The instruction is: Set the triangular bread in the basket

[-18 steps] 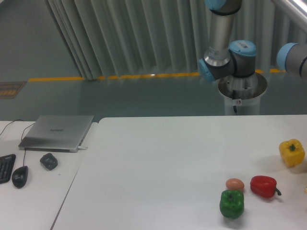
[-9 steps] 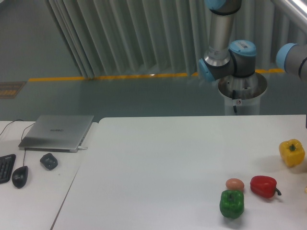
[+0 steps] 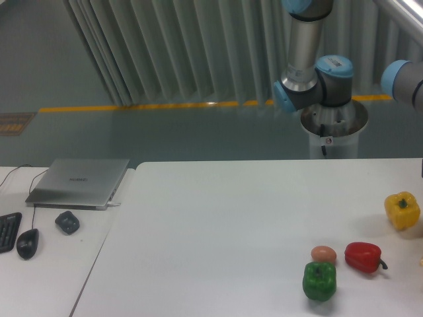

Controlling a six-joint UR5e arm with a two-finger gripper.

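Nothing has shifted since the earlier frames; arm point(image 3: 310, 72) holds the same pose behind the counter point(image 3: 218, 218). Fingers out of frame, so their state cannot be told. Triangular bread not clearly seen; only a pale sliver shows at the right edge, unidentifiable. No basket in view. Count on counter: one yellow pepper point(image 3: 402, 210), one red pepper point(image 3: 363, 257), one green pepper point(image 3: 319, 281), one brown egg point(image 3: 323, 253) touching the green pepper. Left side: one laptop point(image 3: 79, 182), lid logo unreadable; one mouse point(image 3: 27, 243); one keyboard point(image 3: 8, 231) edge.
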